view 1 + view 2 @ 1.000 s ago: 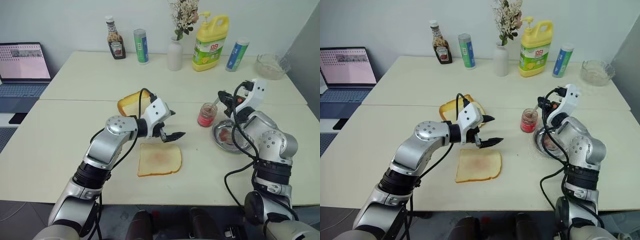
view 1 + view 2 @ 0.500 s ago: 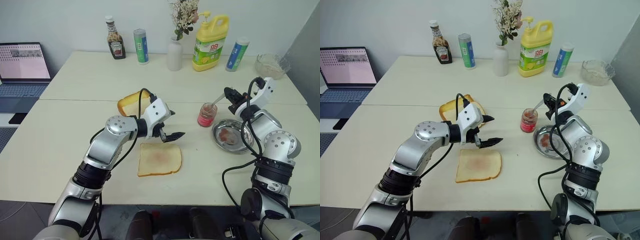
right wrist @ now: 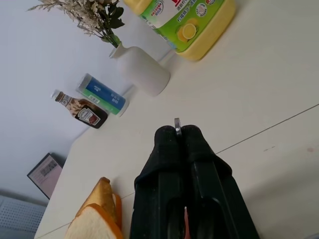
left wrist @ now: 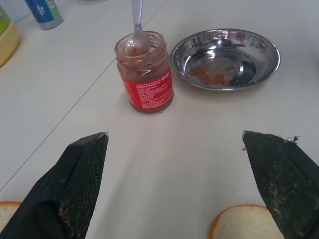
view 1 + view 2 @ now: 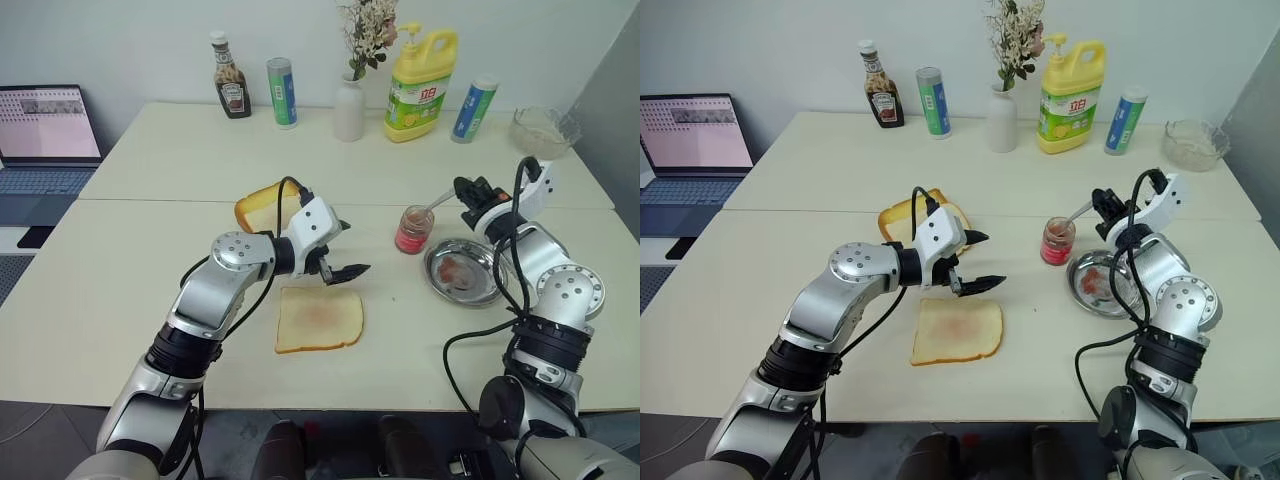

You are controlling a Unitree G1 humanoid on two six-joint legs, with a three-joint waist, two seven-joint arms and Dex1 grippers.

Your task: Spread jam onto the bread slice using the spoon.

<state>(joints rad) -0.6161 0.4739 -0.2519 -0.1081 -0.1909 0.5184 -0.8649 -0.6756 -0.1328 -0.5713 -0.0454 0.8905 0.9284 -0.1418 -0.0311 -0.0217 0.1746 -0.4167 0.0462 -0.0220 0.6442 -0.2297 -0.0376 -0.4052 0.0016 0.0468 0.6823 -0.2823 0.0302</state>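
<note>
**Right gripper pinching the spoon in the jar**

I see my right gripper (image 5: 463,190) with its fingers pressed together on the end of the spoon (image 5: 437,203) handle; the bowl end sits down inside the jar (image 5: 413,229), in the jam (image 4: 144,59). The jar stands upright toward the table's (image 5: 120,290) right edge, just beside the steel dish (image 5: 462,271), which has red smears on its floor. My left gripper (image 5: 343,248) hovers with fingers spread wide above the far edge of the bread (image 5: 319,318), touching nothing. The bread lies flat near the table's front edge, middle. An orange-crusted end piece (image 5: 266,207) lies behind my left wrist.
</note>
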